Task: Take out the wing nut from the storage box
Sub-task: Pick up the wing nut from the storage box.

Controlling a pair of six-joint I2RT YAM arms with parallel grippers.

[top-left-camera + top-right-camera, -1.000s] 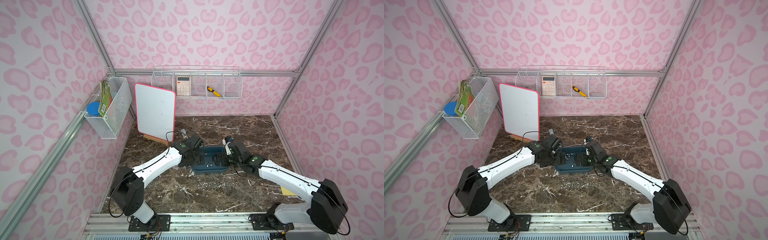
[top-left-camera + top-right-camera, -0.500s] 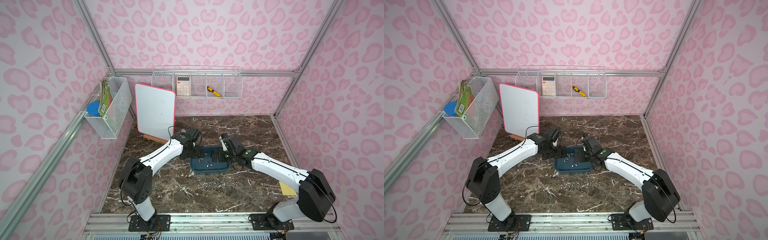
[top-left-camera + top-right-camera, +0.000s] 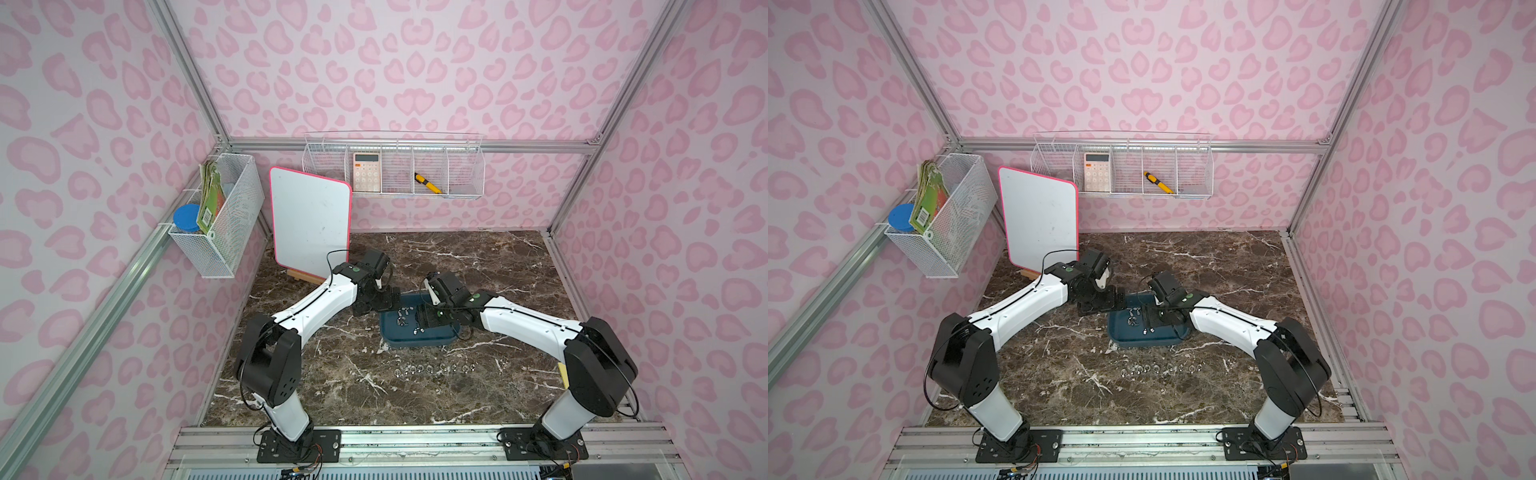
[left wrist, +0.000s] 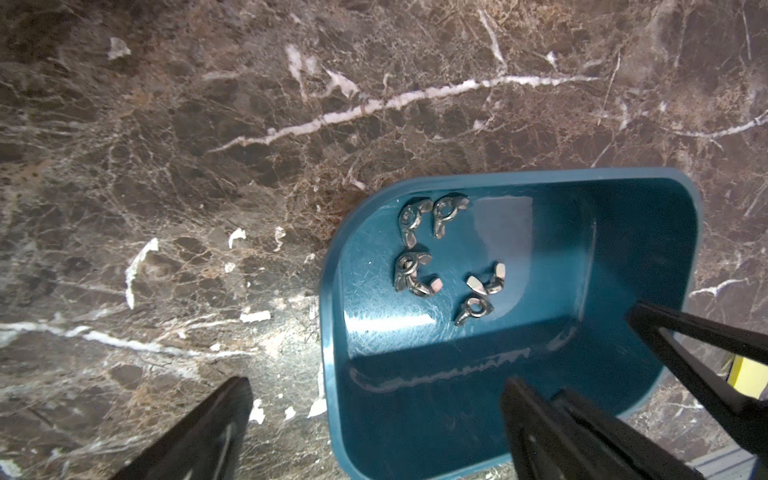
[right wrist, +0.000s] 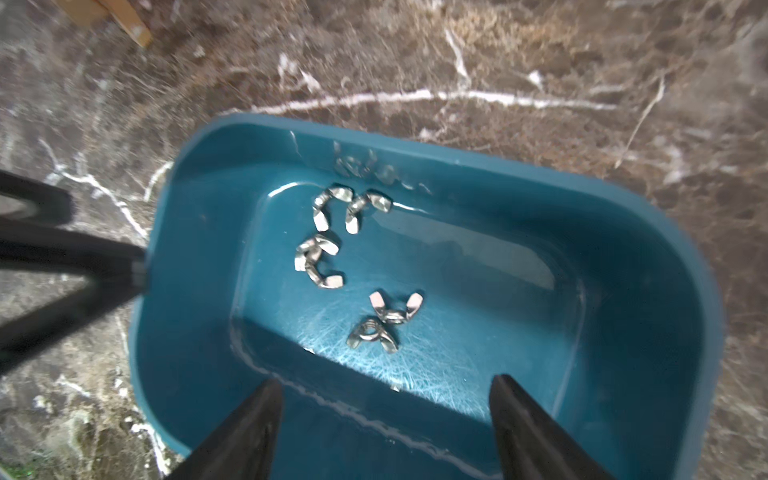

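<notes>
Since my right gripper point(image 5: 384, 399) hangs over the storage box point(image 5: 673, 332) with its jaws well apart and nothing between them, I'd say I'm at the reach-in step and haven't grabbed anything yet. Closest to my tips is a wing nut point(image 5: 372, 336) touching a second one point(image 5: 395, 307), so the near one's my pick. Next move, as I see it: drop lower, get a finger on each side of it without scooping up its neighbour, then pinch and lift clear of the rim. It's small shiny metal on slick plastic, so I reckon it could skate away.

Count in the box: six wing nuts, all lying on the floor. That's the touching pair, two more touching each other, and two side by side near the wall. There's one box, sitting on the marble table point(image 4: 166, 166).

My left gripper point(image 4: 378, 382) is wide open too and holds nothing. One finger is over the inside of the box and the other over the table beside it. It isn't touching the wall.

Out front there's a row of little metal bits point(image 3: 434, 368), probably nuts, too small to count.
</notes>
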